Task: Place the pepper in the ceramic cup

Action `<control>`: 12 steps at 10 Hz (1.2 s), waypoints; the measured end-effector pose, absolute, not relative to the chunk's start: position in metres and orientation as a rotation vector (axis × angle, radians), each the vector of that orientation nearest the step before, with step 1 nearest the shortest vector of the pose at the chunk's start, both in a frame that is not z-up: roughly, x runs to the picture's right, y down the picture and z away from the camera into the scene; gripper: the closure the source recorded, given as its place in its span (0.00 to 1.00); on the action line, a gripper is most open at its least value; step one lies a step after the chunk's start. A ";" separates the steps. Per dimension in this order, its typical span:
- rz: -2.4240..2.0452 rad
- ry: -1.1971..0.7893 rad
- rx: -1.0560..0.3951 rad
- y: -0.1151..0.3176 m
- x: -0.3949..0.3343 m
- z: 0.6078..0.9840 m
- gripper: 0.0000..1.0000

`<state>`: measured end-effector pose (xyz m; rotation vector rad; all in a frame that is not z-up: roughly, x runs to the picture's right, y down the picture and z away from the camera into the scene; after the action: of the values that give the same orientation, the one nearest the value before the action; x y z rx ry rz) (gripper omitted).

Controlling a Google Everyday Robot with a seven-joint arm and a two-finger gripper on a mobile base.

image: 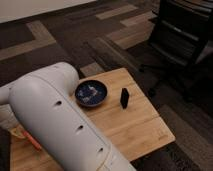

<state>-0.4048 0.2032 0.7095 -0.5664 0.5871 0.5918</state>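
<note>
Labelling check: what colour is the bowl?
Bowl dark blue, camera view; end effector far left, beside pepper.
</note>
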 end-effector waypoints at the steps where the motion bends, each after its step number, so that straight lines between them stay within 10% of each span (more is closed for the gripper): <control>1: 0.552 0.585 -0.514 0.186 -0.413 0.702 1.00; 12: 0.483 0.586 -0.397 0.151 -0.431 0.687 1.00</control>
<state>-0.4308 0.1512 0.6871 -0.3972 0.5863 0.4835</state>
